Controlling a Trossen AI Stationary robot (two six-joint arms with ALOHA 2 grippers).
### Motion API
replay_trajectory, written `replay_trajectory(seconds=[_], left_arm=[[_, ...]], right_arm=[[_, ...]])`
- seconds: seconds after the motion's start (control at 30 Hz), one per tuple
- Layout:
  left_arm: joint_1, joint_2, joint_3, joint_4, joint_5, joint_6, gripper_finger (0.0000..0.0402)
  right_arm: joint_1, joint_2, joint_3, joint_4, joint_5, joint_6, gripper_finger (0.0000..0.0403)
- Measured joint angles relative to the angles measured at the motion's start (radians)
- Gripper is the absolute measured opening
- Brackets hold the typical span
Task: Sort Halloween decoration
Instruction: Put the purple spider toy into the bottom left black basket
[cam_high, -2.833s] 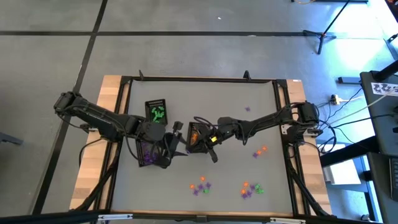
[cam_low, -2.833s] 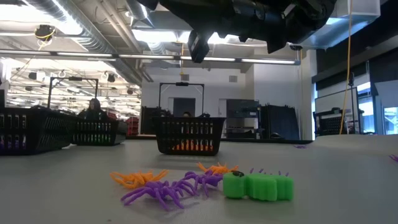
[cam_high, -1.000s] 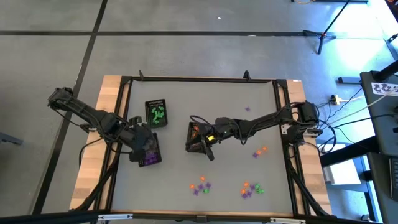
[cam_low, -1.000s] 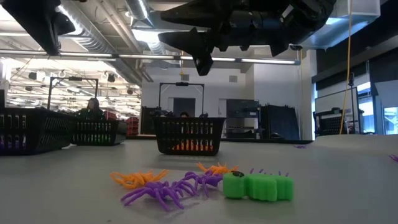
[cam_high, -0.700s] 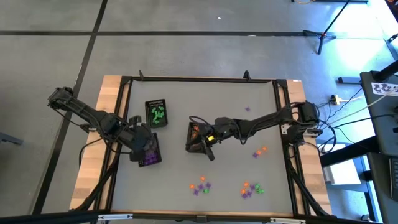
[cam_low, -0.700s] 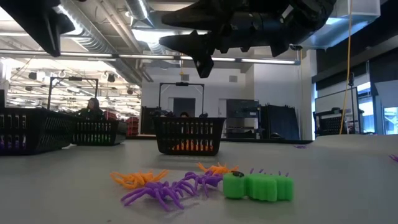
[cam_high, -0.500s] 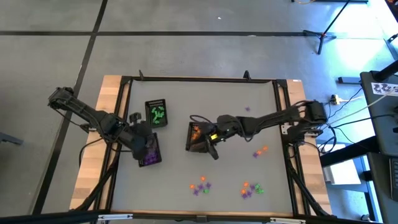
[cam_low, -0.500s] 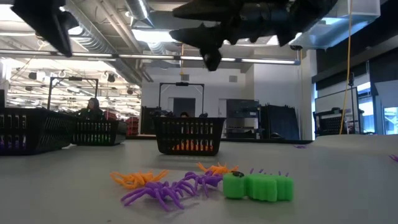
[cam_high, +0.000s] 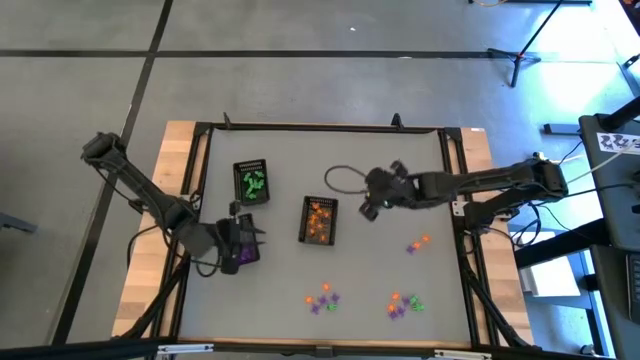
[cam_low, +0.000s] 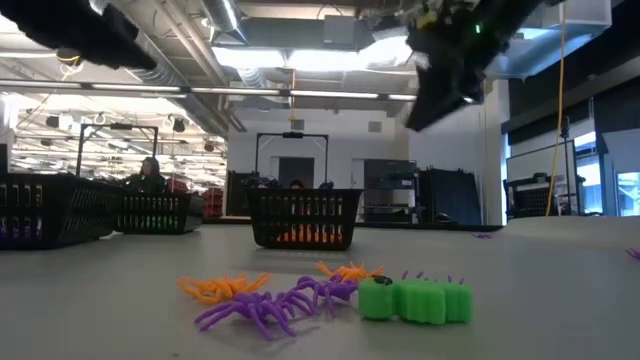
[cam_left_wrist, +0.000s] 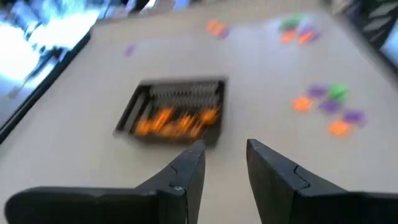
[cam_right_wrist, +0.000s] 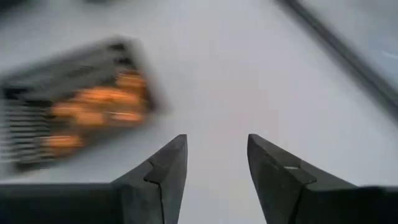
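- Grey matting covered the table (cam_high: 400, 260), which carried three black trays: one of green trinkets (cam_high: 252, 183), one of orange trinkets (cam_high: 319, 220), and one of purple trinkets (cam_high: 243, 252) partly under the left arm.
- Since a second earlier the right gripper (cam_high: 372, 208) had drawn back from over the orange tray towards the table's right; its fingers (cam_right_wrist: 165, 171) stood apart with nothing between them.
- The left gripper (cam_high: 250, 238) hovered at the purple tray, fingers (cam_left_wrist: 186, 171) also apart and empty.
- Unsorted Halloween decoration remained loose on the table: a cluster (cam_high: 322, 297) and another (cam_high: 404, 303) near the front edge, a few by the right side (cam_high: 417, 243), and one purple piece (cam_high: 398, 176) farther back.
- Judging by this, an orange drop looked finished, and many trinkets were still to sort.
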Motion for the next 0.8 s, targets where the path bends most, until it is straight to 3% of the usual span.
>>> replay_trajectory(seconds=[0.13,0.3,0.4,0.6,0.8], left_arm=[[0.004,-0.068,-0.094,0.302,0.024,0.176,0.011],[0.016,-0.129,-0.207,0.651,0.09,0.332,0.011],[0.018,-0.143,-0.253,0.778,0.113,0.373,0.011],[0.019,-0.141,-0.278,0.81,0.102,0.376,0.011],[0.019,-0.141,-0.278,0.81,0.103,0.374,0.011]], right_arm=[[-0.124,0.0,-0.018,-0.13,0.019,0.059,0.0168],[-0.329,0.006,-0.112,-0.088,-0.071,0.032,0.0168],[-0.461,0.005,-0.187,-0.022,-0.148,0.012,0.0168],[-0.658,0.005,-0.343,0.2,-0.271,-0.019,0.0168],[-0.72,0.005,-0.416,0.266,-0.317,-0.02,0.0168]])
